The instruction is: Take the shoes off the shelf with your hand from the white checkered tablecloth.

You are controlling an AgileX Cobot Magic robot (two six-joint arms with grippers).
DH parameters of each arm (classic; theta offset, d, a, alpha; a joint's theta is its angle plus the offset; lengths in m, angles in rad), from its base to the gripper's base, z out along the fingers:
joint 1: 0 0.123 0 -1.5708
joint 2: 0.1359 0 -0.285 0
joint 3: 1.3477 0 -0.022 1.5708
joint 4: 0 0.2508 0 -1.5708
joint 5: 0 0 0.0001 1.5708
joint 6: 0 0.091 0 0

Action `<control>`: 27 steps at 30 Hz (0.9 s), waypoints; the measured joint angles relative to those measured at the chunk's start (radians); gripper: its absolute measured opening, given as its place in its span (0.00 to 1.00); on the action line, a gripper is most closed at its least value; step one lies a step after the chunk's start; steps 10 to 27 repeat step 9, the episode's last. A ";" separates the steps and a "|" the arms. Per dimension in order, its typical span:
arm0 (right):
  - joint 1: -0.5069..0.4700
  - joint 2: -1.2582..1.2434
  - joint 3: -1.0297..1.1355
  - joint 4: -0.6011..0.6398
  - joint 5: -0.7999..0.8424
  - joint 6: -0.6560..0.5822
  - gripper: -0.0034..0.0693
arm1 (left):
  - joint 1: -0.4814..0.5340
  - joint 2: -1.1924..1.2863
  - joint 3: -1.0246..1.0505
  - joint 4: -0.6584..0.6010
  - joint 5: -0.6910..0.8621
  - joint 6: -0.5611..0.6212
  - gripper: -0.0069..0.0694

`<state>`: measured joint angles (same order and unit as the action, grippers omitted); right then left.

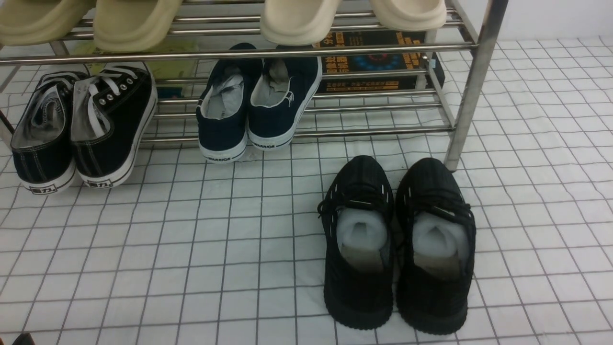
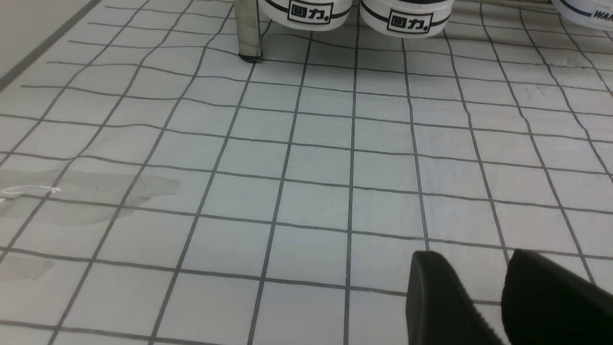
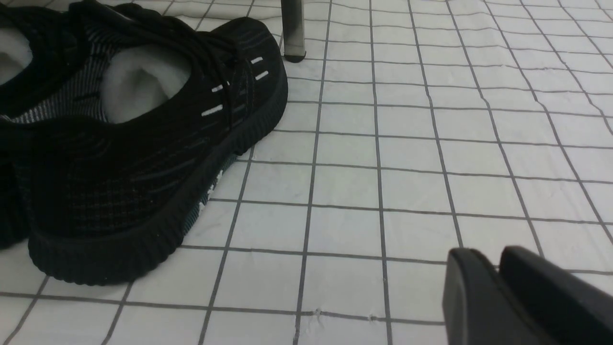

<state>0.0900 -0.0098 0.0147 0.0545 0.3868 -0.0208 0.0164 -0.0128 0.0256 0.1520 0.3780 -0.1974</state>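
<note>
The all-black knit shoes (image 1: 357, 297) stand side by side on the white checkered tablecloth (image 1: 191, 249), toes toward the shelf (image 1: 471, 86), just in front of its right post. White paper fills both. In the right wrist view one shoe (image 3: 143, 182) lies near the shelf post (image 3: 293, 28). My right gripper (image 3: 488, 254) is slightly open and empty, low over the cloth, apart from that shoe. My left gripper (image 2: 474, 258) is open and empty over bare cloth, away from the shelf's other post (image 2: 246, 28). Only the tip of my left gripper shows in the front view.
A black canvas pair with white laces (image 1: 81, 129) and a navy Warrior pair (image 1: 258, 105) lean on the shelf's low bars. Cream slippers (image 1: 297, 19) sit on the upper tier. A dark printed box (image 1: 378, 62) stands behind. The canvas heels (image 2: 306, 12) show in the left wrist view.
</note>
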 joint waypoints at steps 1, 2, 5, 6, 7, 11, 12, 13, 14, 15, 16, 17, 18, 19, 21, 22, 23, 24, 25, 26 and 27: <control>0.000 0.000 0.000 0.000 0.000 0.000 0.19 | 0.000 0.000 0.000 0.000 0.000 0.000 0.41; 0.000 0.000 0.000 0.000 0.000 0.000 0.19 | 0.000 0.000 0.000 0.000 0.000 0.000 0.41; 0.000 0.000 0.000 0.000 0.000 0.000 0.20 | 0.000 0.000 0.000 0.000 0.000 0.000 0.41; 0.000 0.000 0.000 0.000 0.000 0.000 0.20 | 0.000 0.000 0.000 0.000 0.000 0.000 0.41; 0.000 0.000 0.000 0.000 0.000 0.000 0.20 | 0.000 0.000 0.000 0.000 0.000 0.000 0.41; 0.000 0.000 0.000 0.000 0.000 0.000 0.21 | 0.000 0.000 0.000 0.000 0.000 0.000 0.41; 0.000 0.000 0.000 0.000 0.000 0.000 0.21 | 0.000 0.000 0.000 0.000 0.000 0.000 0.41; 0.000 0.000 0.000 0.000 0.000 0.000 0.21 | 0.000 0.000 0.000 0.000 0.000 0.000 0.41; 0.000 0.000 0.000 0.000 0.000 0.000 0.21 | 0.000 0.000 0.000 0.000 0.000 0.000 0.41; 0.000 0.000 0.000 0.000 0.000 0.000 0.21 | 0.000 0.000 0.000 0.000 0.000 0.000 0.41; 0.000 0.000 0.000 0.000 0.000 0.000 0.21 | 0.000 0.000 0.000 0.000 0.000 0.000 0.41; 0.000 0.000 0.000 0.000 0.000 0.000 0.21 | 0.000 0.000 0.000 0.000 0.000 0.000 0.41; 0.000 0.000 0.000 0.000 0.000 0.000 0.21 | 0.000 0.000 0.000 0.000 0.000 0.000 0.41; 0.000 0.000 0.000 0.000 0.000 0.000 0.21 | 0.000 0.000 0.000 0.000 0.000 0.000 0.41; 0.000 0.000 0.000 0.000 0.000 0.000 0.21 | 0.000 0.000 0.000 0.000 0.000 0.000 0.41; 0.000 0.000 0.000 0.000 0.000 0.000 0.21 | 0.000 0.000 0.000 0.000 0.000 0.000 0.41; 0.000 0.000 0.000 0.000 0.000 0.000 0.21 | 0.000 0.000 0.000 0.000 0.000 0.000 0.41; 0.000 0.000 0.000 0.000 0.000 0.000 0.21 | 0.000 0.000 0.000 0.000 0.000 0.000 0.41; 0.000 0.000 0.000 0.000 0.000 0.000 0.21 | 0.000 0.000 0.000 0.000 0.000 0.000 0.41; 0.000 0.000 0.000 0.000 0.000 0.000 0.21 | 0.000 0.000 0.000 0.000 0.000 0.000 0.41; 0.000 0.000 0.000 0.000 0.000 0.000 0.21 | 0.000 0.000 0.000 0.000 0.000 0.000 0.41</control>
